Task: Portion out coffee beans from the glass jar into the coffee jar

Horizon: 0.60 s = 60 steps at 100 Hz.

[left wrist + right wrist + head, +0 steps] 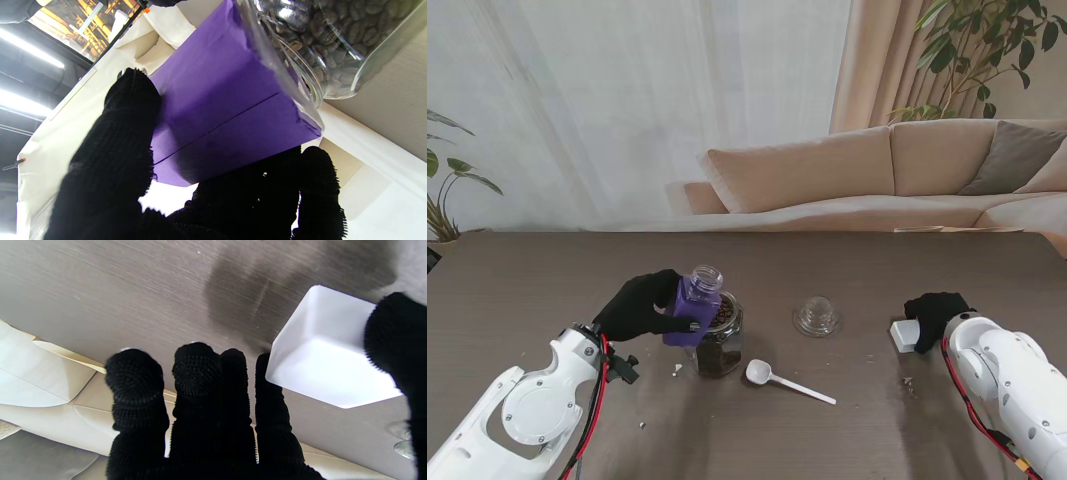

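Nearest, left hand [640,305] clamped on purple-wrapped coffee jar [695,304], tilted against bean-filled glass jar [719,338] mid-surface for filling; right hand [935,312] resting, thumb and fingers holding white lid [904,336].

A dark wood-grain counter [537,280] is seen, on which a bean-filled glass jar [720,347], a glass lid [816,316], a white spoon [785,381] and a white box [904,335] are set.
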### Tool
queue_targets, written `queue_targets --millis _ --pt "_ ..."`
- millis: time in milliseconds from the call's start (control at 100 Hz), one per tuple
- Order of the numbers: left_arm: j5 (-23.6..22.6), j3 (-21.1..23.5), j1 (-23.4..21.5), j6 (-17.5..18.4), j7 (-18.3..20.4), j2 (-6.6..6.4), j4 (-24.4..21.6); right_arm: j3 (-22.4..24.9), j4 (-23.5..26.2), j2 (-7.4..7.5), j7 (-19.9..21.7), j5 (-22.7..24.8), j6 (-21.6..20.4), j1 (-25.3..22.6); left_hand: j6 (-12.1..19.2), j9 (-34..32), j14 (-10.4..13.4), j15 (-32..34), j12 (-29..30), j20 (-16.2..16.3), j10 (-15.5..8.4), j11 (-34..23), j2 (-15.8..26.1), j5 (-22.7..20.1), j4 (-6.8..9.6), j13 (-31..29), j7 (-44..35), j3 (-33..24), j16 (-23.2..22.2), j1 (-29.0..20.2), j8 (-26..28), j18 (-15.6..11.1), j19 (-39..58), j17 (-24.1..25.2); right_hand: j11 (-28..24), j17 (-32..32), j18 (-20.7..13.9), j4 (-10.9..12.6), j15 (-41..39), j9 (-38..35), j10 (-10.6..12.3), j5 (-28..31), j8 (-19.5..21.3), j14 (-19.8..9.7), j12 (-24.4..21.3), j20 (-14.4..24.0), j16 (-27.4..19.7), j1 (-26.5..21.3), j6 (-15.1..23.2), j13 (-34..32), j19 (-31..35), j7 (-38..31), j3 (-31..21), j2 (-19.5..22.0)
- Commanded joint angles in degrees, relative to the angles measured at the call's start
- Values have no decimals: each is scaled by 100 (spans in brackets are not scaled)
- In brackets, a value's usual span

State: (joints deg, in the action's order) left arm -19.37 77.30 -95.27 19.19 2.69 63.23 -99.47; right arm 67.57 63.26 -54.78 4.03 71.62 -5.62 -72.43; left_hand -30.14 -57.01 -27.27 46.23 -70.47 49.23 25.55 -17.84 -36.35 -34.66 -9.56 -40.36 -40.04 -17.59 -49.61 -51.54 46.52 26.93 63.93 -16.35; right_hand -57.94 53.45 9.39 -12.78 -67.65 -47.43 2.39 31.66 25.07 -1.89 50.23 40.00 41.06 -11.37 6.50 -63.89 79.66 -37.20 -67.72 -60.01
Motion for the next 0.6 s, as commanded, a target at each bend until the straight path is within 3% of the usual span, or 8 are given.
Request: queue_targets --millis 0,200,330,400,590 --pt "-1 -1 -26 -28 108 8 -39 -88 -246 -7 148 -43 -36 -114 246 -483 -197 -20 -142 161 -405 -418 677 -549 326 -119 -2264 -2035 -84 -1065 365 -325 257 179 -14 -1418 177 -41 -98 -190 -70 942 0 34 127 75 96 -190 748 -265 305 -428 -202 -146" --pt "0 -6 -23 -52 115 7 -47 -238 -372 9 190 -134 -93 -66 249 -488 -198 -18 -142 163 -398 -421 679 -550 327 -120 -2263 -2034 -85 -1070 364 -337 258 183 101 -1513 172 -45 -77 -21 -92 655 -73 34 155 61 114 -12 630 -156 267 -158 -139 -169" --pt "-2 -2 -31 -65 121 6 -59 -368 -411 27 240 -124 -90 -41 246 -484 -197 -20 -142 164 -394 -421 671 -552 327 -115 -2262 -2038 -85 -1075 363 -333 258 186 142 -1598 114 -71 -75 330 -54 -281 -245 -5 182 60 132 276 297 -23 233 263 -150 -111" --pt "-5 -1 -34 -74 121 6 -66 -413 -410 22 342 -190 -61 -32 250 -487 -196 -15 -143 166 -403 -423 674 -550 324 -121 -2261 -2037 -87 -1068 362 -326 261 185 98 -1692 90 -66 -93 503 -49 -551 -239 18 190 81 155 253 251 76 213 137 -129 -38" --pt "-3 -3 -28 -64 111 9 -62 -646 -605 28 249 -325 -97 111 262 -496 -188 -9 -144 169 -415 -431 669 -551 319 -129 -2267 -2035 -89 -1056 363 -327 264 180 33 -1644 158 -29 -148 266 -104 695 135 6 143 125 148 -108 917 -50 237 -619 -125 -67"
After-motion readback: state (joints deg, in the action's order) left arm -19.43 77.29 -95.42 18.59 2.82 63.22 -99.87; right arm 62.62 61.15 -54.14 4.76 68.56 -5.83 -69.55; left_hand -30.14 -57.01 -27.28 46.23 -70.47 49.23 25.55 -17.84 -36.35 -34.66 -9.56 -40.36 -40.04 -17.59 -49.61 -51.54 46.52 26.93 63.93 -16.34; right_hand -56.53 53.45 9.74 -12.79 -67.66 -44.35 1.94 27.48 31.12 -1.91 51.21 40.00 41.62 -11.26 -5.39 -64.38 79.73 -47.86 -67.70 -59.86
